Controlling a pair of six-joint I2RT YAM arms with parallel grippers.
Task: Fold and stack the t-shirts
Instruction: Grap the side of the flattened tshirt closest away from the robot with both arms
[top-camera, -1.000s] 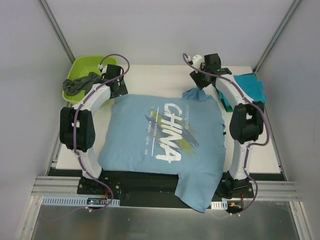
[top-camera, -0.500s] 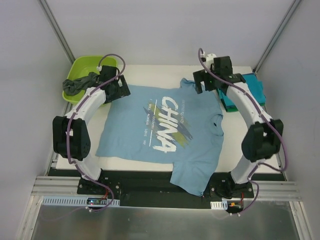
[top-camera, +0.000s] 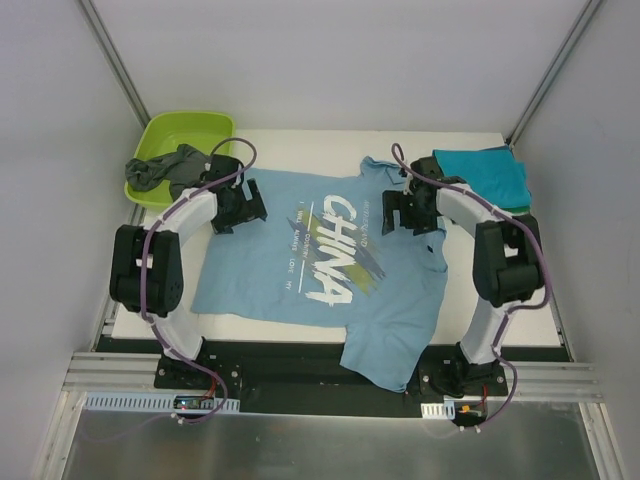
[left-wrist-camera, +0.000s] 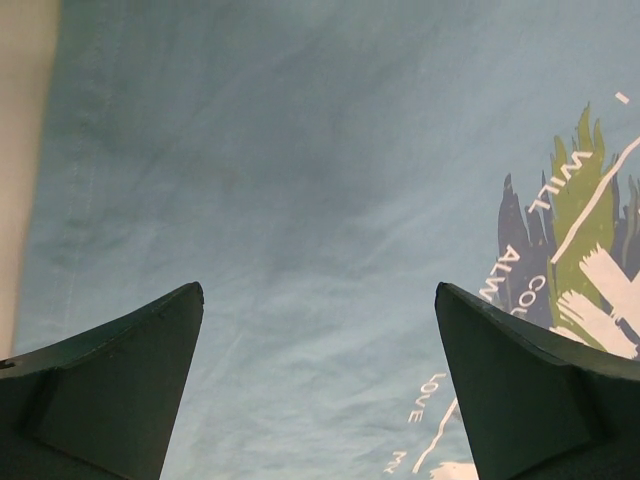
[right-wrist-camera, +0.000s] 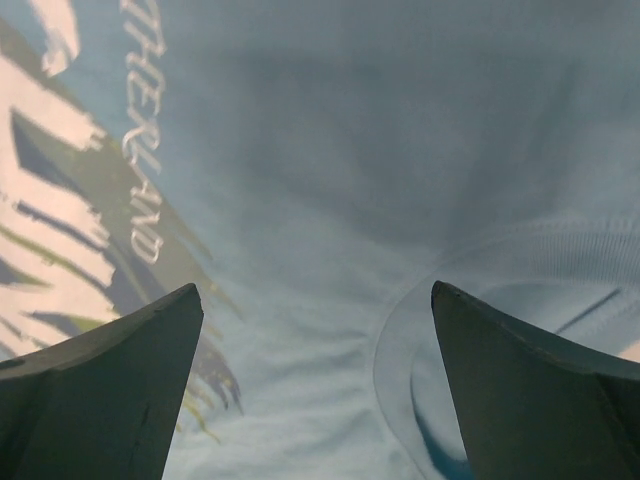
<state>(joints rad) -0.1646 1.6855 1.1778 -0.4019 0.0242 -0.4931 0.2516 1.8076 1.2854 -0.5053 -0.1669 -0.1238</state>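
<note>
From above we see the light blue cotton t-shirt (top-camera: 320, 260) spread print-up on the white table (top-camera: 300, 148), with one sleeve drooping over the near edge. A folded teal t-shirt (top-camera: 485, 172) lies far right, and a dark grey t-shirt (top-camera: 165, 170) drapes over the lime-green plastic tub (top-camera: 190, 128). The wrist views show the left gripper (left-wrist-camera: 318, 290) and right gripper (right-wrist-camera: 316, 290) spread wide and empty over the cloth, the right one by the ribbed collar (right-wrist-camera: 470, 330). We read "CHINA", "WILL", "LOVE" and "THERLAND".

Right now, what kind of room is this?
Probably a robot lab booth: bare white walls, left arm and right arm bolted at a table, light blue t-shirt spread out.
</note>
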